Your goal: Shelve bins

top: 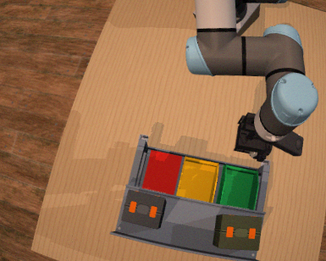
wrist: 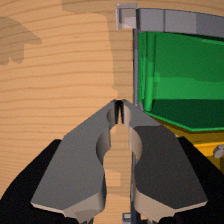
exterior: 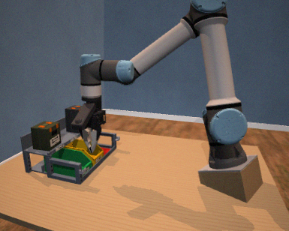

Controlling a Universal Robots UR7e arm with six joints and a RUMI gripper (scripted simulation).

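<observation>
Nearest you in the ext. view, lower left, the green bin (top: 240,187) (exterior: 67,162) (wrist: 187,72) sits in the shelf (top: 135,167) (exterior: 26,161) (wrist: 187,21); next, the yellow bin (top: 198,180) (exterior: 81,147) (wrist: 200,148), w/ the red mark (top: 162,171) (exterior: 106,151) past it. Your jaws (top: 260,158) (exterior: 91,150) are fully shut, nothing held, left of ctr. Your arm's base (exterior: 227,159) stands farther right on the counter (top: 158,93) (exterior: 148,172) (wrist: 60,80).

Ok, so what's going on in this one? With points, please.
The arm's gripper (top: 256,158) (exterior: 91,151) (wrist: 119,101) is shut with nothing in it, just off the shelf's (top: 265,180) (exterior: 115,140) (wrist: 172,21) front edge. The green bin (top: 240,186) (exterior: 67,161) (wrist: 187,70) and yellow bin (top: 198,182) (exterior: 78,146) (wrist: 200,149) sit side by side on the shelf's lower level. The red spot (top: 163,171) (exterior: 106,151) beside them shows no bin on it. Two dark cases with orange latches stand on the upper board.
</observation>
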